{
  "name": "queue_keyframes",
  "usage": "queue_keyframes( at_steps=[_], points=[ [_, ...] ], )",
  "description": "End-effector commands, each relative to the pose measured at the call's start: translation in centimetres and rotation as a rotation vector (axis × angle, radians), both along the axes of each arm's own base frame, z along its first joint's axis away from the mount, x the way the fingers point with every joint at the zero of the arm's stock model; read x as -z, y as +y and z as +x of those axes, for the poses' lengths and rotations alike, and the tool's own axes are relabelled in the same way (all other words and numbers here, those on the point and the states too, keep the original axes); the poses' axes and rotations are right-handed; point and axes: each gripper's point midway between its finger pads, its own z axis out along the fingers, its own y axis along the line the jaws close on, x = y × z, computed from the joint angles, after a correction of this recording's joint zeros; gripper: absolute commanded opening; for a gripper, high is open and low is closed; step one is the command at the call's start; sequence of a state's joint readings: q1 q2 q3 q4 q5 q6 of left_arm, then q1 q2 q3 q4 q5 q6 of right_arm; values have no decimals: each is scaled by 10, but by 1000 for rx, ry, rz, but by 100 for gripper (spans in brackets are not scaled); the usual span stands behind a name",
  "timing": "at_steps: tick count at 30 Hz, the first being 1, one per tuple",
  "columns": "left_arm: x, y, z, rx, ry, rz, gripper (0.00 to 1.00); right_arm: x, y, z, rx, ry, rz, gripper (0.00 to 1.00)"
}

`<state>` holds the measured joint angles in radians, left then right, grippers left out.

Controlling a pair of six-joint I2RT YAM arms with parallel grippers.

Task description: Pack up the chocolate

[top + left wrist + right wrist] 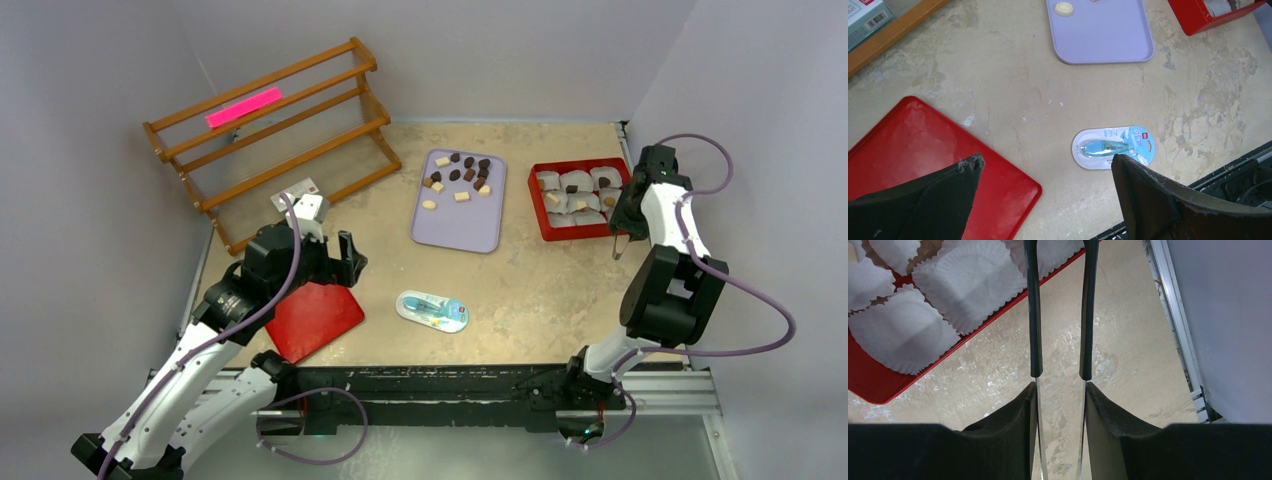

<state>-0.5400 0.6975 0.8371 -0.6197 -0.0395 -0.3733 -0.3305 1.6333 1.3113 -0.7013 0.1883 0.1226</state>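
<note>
Chocolate (462,172) is being carried mostly on the lilac tray (455,225), well off to the side of the right gripper (1060,387), with dark and cream pieces scattered over the tray's far half. A few more pieces are being held in the paper cups (965,282) of the red box (547,230), just ahead and left of that gripper. Tweezers (1034,315) are being pinched between its fingers (1013,425), with the two black-sleeved arms held apart and reaching ahead past the box's corner. The tips are being cut off by the frame edge, but the view from above shows them beside the red box. The left gripper (1047,161) is being held wide open and empty above the table (998,75). A red lid (923,145) is being seen under its left finger and a blue packet (1113,147) just ahead of its right finger.
</note>
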Motion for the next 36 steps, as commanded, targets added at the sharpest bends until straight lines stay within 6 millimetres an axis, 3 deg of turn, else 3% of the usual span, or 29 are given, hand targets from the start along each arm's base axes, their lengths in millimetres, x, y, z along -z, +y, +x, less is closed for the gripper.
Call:
queue_keyframes(
  at_steps=[1, 9, 19, 26, 36],
  points=[
    [-6, 2, 2, -10, -29, -3, 99, -19, -3, 7, -9, -43, -7, 40],
    [-4, 2, 2, -14, -27, 1, 99, -36, 0, 12, -26, -101, -8, 39],
    [-6, 3, 2, -16, -32, 0, 99, -90, 22, 27, -92, -295, 40, 38],
    [-15, 6, -1, -20, -65, -16, 100, -98, 77, 48, -240, -320, 79, 38],
    [-19, 6, -1, -18, -79, -22, 100, -93, 180, 83, -467, -352, 100, 38]
  ],
)
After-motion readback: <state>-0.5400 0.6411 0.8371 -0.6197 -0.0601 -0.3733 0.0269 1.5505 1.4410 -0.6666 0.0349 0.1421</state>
